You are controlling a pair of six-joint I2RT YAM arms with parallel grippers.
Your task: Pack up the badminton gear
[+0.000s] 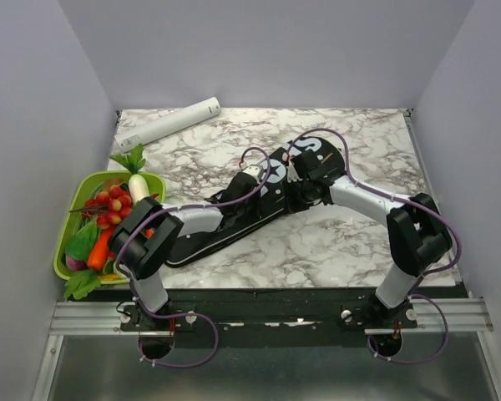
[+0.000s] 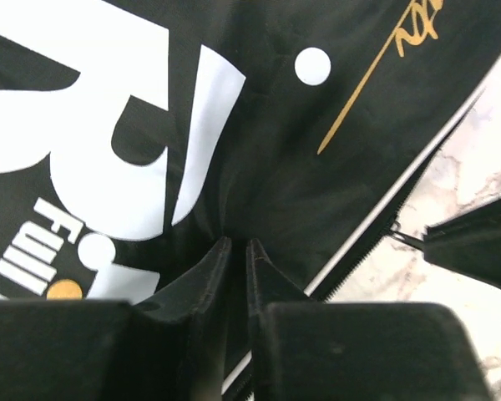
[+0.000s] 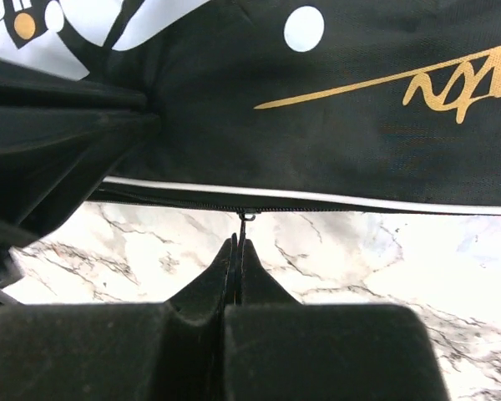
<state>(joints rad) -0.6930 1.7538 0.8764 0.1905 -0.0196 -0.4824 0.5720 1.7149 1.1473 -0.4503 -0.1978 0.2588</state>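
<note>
Right gripper point(image 3: 236, 249) was pressed tight together, and at its very tips sat the little zipper pull point(image 3: 245, 217). It looked pinched, ready to run the zip along the white-piped edge of the bag point(image 3: 317, 125). Just beside it, the left gripper point(image 2: 240, 251) was nipped almost closed on a fold of the black cloth, likely anchoring the bag so the zip would not drag it. The bag lay diagonally across the middle of the marble table point(image 1: 359, 242), lettering up. No rackets showed; whether they were inside, I could not tell. The green tray point(image 1: 67, 230) sat right beside the bag at the left.
</note>
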